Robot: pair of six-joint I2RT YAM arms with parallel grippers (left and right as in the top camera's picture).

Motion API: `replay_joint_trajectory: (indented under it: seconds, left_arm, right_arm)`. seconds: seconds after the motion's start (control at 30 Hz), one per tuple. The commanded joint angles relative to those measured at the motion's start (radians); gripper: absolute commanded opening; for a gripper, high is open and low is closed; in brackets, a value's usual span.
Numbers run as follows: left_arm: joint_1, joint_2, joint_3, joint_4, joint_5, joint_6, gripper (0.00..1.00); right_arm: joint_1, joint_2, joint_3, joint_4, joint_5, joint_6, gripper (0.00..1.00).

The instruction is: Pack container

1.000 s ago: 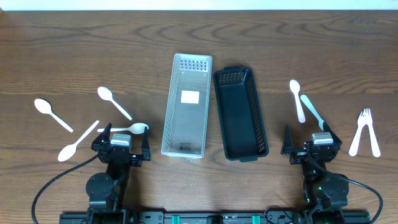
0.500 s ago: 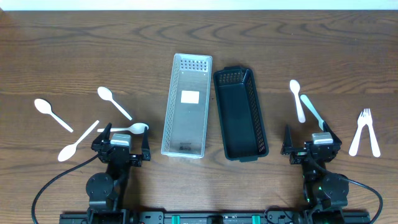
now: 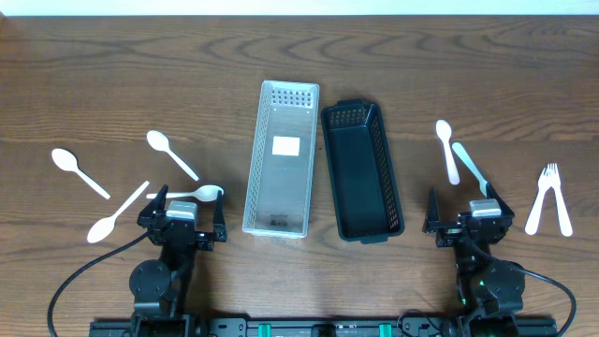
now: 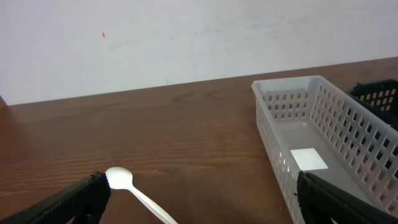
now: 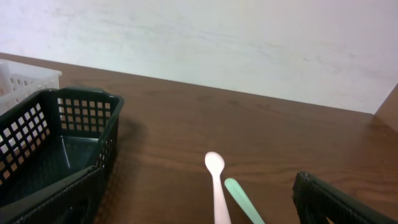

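A white slotted basket (image 3: 281,159) and a black basket (image 3: 362,170) lie side by side mid-table, both without utensils. Several white spoons lie on the left; the nearest one (image 3: 195,194) lies below the fingers of my open, empty left gripper (image 3: 184,213). In the left wrist view another spoon (image 4: 134,190) is by the left finger and the white basket (image 4: 323,143) is to the right. My right gripper (image 3: 463,213) is open and empty. A white spoon (image 3: 447,150) and a pale green utensil (image 3: 470,168) lie just ahead of it, and the right wrist view shows them as the spoon (image 5: 216,180) and the green handle (image 5: 242,200).
A white fork and a second white utensil (image 3: 548,197) lie at the far right. Three more white spoons lie at the left (image 3: 80,172), (image 3: 171,153), (image 3: 117,213). The black basket (image 5: 56,143) sits left of my right gripper.
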Motion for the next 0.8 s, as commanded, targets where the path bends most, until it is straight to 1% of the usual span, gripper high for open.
replay_joint_trajectory:
  seconds: [0.0,0.43,0.63,0.67,0.77]
  left_arm:
    - [-0.003,-0.007,-0.026,-0.017,0.029,0.017,0.98]
    - [-0.003,-0.007,-0.026,-0.017,0.029,0.017,0.98]
    - [-0.003,-0.007,-0.026,-0.014,0.029,0.017,0.98]
    - [-0.003,-0.007,-0.026,-0.014,0.029,0.017,0.98]
    - [-0.003,-0.007,-0.026,-0.005,0.037,-0.014,0.98]
  right_arm:
    - [0.009,-0.006,-0.002,-0.005,-0.004,-0.013,0.99]
    - [0.008,-0.006,-0.002,0.009,-0.020,-0.009,0.99]
    - [0.008,-0.005,-0.002,-0.008,-0.037,0.248,0.99]
    - [0.008,-0.003,-0.002,-0.008,-0.056,0.271,0.99]
    - [0.008,0.003,-0.002,-0.003,-0.120,0.276,0.99]
